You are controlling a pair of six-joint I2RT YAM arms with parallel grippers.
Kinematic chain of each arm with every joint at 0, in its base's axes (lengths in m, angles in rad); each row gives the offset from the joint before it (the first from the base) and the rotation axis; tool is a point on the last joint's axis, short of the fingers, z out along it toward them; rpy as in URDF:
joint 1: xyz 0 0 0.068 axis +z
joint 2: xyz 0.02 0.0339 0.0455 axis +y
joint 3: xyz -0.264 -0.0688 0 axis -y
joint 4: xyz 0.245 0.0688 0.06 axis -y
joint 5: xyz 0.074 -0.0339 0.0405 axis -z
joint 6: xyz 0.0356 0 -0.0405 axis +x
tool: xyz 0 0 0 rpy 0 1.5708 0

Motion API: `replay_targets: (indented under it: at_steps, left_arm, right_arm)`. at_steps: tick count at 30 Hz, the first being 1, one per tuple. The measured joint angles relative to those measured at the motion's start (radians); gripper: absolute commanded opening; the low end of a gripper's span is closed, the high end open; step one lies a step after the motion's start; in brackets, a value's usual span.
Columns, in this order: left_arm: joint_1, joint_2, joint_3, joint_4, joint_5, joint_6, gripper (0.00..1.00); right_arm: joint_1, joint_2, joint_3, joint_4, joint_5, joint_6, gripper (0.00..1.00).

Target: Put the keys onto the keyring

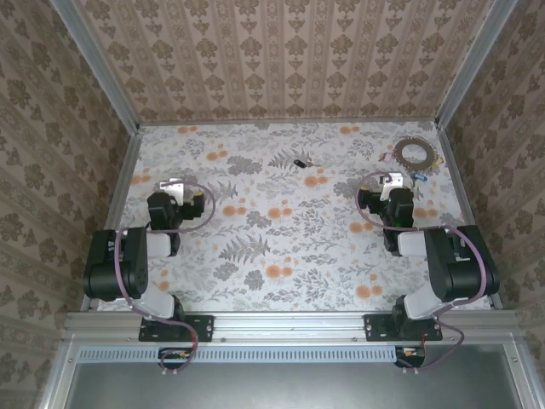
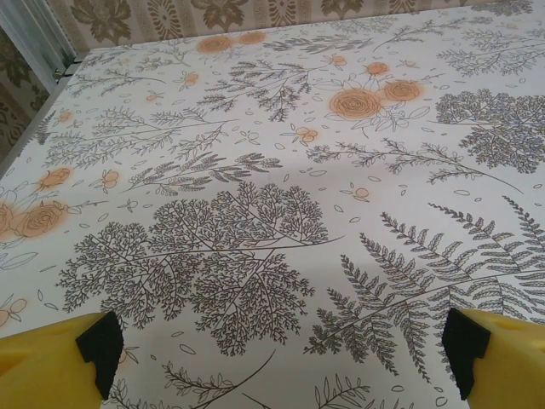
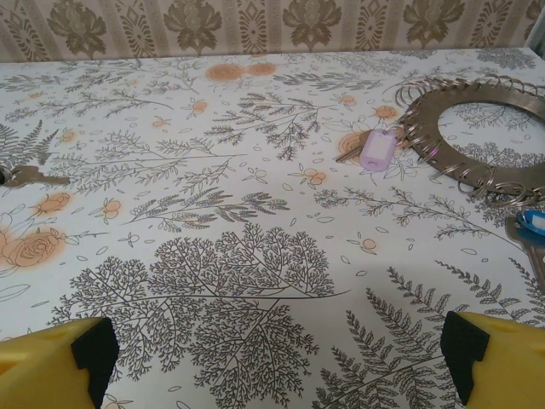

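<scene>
The key (image 1: 298, 163), tiny with a black oval head and a thin blade, lies at the far middle of the table; its blade (image 3: 34, 179) shows at the left edge of the right wrist view. The keyring (image 1: 415, 153) is a large toothed grey-brown hoop (image 3: 426, 115) lying flat at the far right, with a blue clip (image 3: 535, 221) at its near side. My left gripper (image 1: 174, 185) (image 2: 281, 349) hovers open over bare cloth, far left of the key. My right gripper (image 1: 393, 180) (image 3: 277, 349) is open and holds nothing, just short of the hoop.
A pale purple tag (image 3: 375, 149) with a small metal key lies by the hoop's left rim. The floral tablecloth (image 1: 281, 239) covers the table, and patterned walls (image 1: 281, 60) close in the back and both sides. An aluminium rail (image 1: 289, 325) runs along the near edge.
</scene>
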Motion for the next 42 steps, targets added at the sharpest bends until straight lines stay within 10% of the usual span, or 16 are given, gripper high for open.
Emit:
replay_targets:
  at_steps: [31, 42]
  left_arm:
    - [-0.006, -0.013, 0.004, -0.027, -0.023, -0.003, 1.00]
    - [-0.153, -0.515, 0.216, -0.418, -0.105, -0.175, 1.00]
  right_arm:
    - [0.003, -0.029, 0.001, -0.046, 0.039, 0.004, 1.00]
    - [0.045, -0.450, 0.306, -0.536, 0.277, 0.174, 0.99]
